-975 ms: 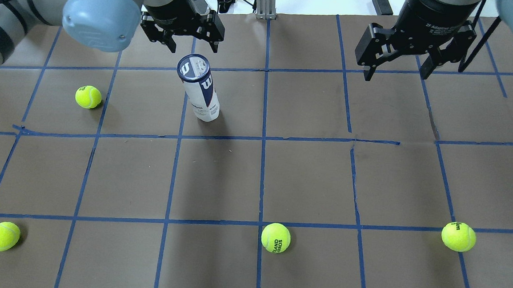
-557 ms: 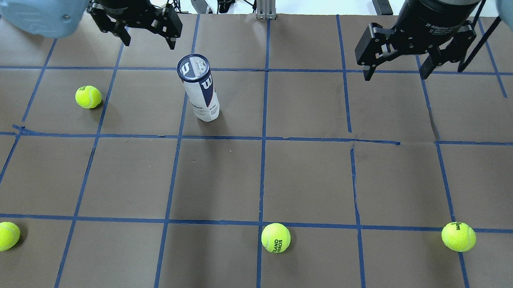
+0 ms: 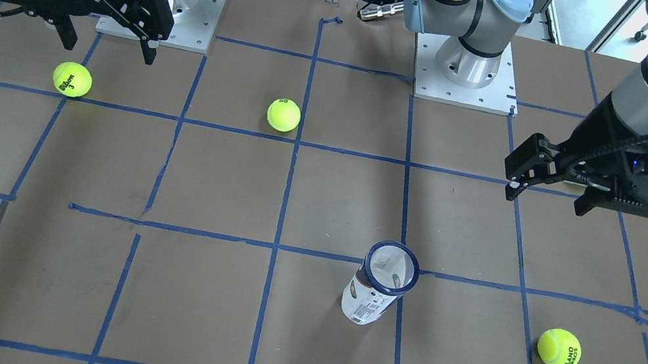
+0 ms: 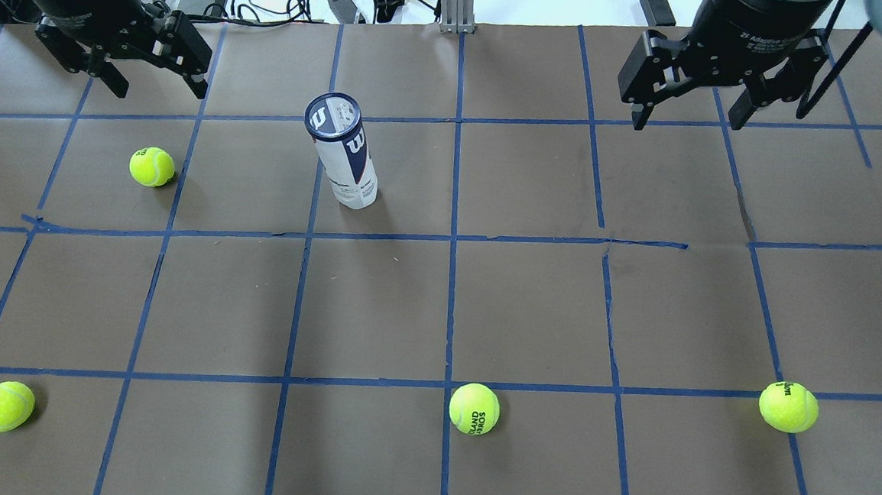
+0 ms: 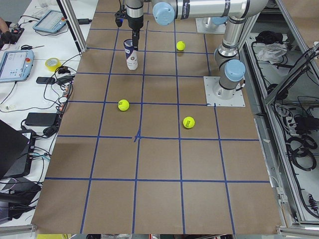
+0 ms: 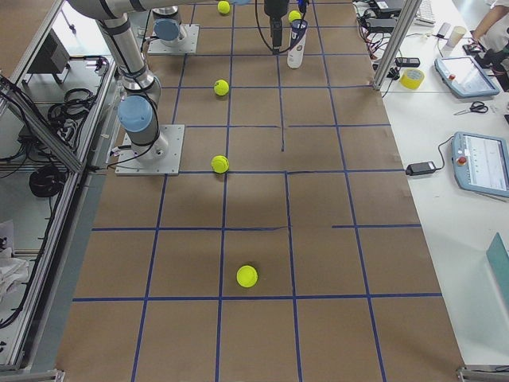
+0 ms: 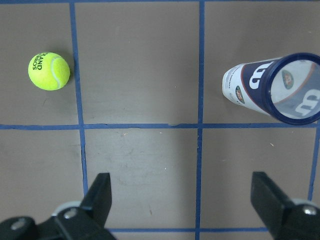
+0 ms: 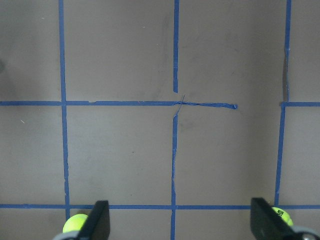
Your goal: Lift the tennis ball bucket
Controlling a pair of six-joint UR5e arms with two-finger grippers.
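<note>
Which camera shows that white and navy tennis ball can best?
Overhead exterior: the white and navy cylindrical can stands whole, logo visible. Left wrist crops it; front-facing shows its barcode side; side views, tiny; right wrist, nothing.

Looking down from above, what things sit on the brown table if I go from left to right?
yellow-green tennis ball in the bottom left corner → yellow-green tennis ball farther up → upright white-and-navy tennis ball bucket → yellow-green tennis ball near the middle → yellow-green tennis ball on the right

Brown table (image 4: 529, 314), blue tape grid (image 4: 380, 235), upright tennis ball bucket (image 4: 345, 161), scattered tennis balls (image 4: 474, 409)
</note>
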